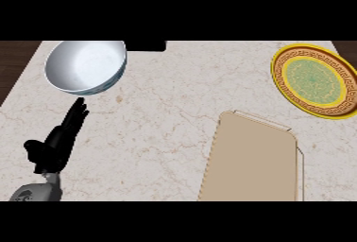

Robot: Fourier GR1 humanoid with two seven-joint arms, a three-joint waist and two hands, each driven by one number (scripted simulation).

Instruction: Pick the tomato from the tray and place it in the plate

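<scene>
A tan tray [254, 160] lies at the lower right of the marble counter, and I see no tomato on it or anywhere else. A yellow plate [315, 80] with a green patterned centre rests at the far right, with nothing on it. My left hand [59, 139] shows at the lower left, fingers straight and pointing up toward a bowl, holding nothing. My right hand does not show in the head view.
A white bowl [86, 66] stands at the upper left, just beyond the left hand's fingertips. A dark object [146, 46] sits at the counter's far edge. Bare marble stretches between the bowl, tray and plate.
</scene>
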